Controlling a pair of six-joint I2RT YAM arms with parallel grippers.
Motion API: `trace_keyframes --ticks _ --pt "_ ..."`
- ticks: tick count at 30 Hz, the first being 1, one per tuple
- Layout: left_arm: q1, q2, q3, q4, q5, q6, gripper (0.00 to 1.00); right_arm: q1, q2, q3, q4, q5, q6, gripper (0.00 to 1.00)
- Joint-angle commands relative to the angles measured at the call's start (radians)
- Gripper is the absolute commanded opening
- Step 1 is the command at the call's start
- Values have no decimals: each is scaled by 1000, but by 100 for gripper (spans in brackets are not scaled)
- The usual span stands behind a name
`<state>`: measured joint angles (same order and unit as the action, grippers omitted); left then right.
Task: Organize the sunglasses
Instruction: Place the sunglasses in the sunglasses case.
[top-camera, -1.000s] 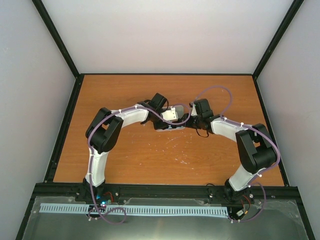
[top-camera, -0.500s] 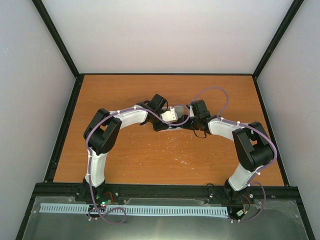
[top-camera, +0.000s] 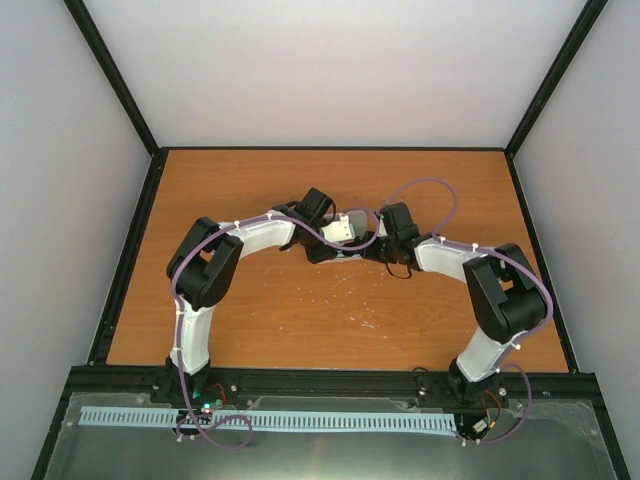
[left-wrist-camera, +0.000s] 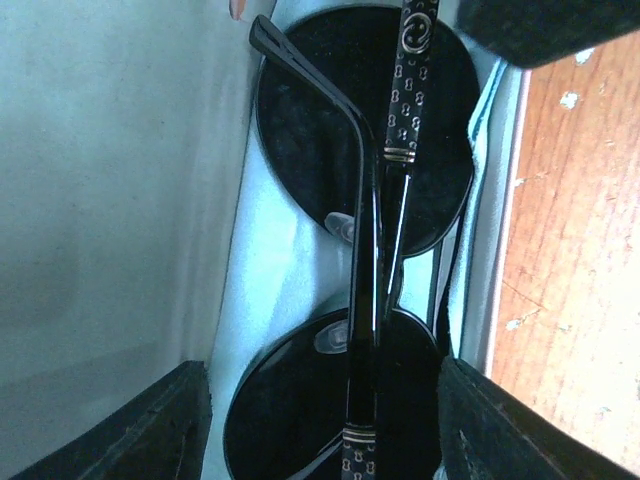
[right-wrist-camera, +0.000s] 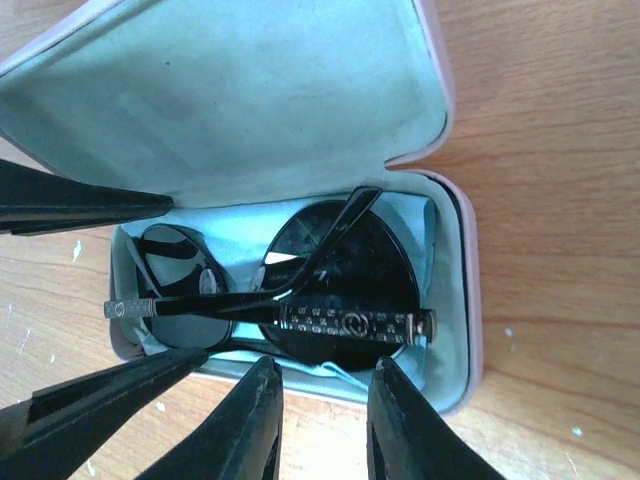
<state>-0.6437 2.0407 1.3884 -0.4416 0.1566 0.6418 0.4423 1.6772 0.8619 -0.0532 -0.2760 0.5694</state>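
Sunglasses (right-wrist-camera: 320, 300) folded inside open pink case (right-wrist-camera: 250, 100), mid-tabletop (top-camera: 290, 320). Left gripper (left-wrist-camera: 325, 400) jaws wide apart astride case end. Right gripper (right-wrist-camera: 325, 378) jaws slightly apart over case rim.

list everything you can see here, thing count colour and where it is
sunglasses: one, black frame with dark lenses, folded inside the open case
case: one, pink outside with pale teal lining, lid open, mid-table
cloth: one, pale blue, under the sunglasses in the case
table: one, orange-brown wood, under the case
slotted strip: one, white, along the near edge by the arm bases
left arm: one, white and black, reaching to the case
right arm: one, white and black, reaching to the case
left tool: one, black, open, fingers either side of the sunglasses
right tool: one, black, slightly open, over the case's front rim
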Motion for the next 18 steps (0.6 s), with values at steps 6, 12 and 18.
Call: trace_keyframes --ticks 6,12,18 --pt "-16 -18 17 -25 13 -17 66 21 91 53 -26 21 4 25" --pt "-16 -39 11 -16 12 -23 73 26 131 54 -30 32 3 24" --pt "-16 -84 7 -15 35 -38 76 26 149 65 -38 45 -7 24"
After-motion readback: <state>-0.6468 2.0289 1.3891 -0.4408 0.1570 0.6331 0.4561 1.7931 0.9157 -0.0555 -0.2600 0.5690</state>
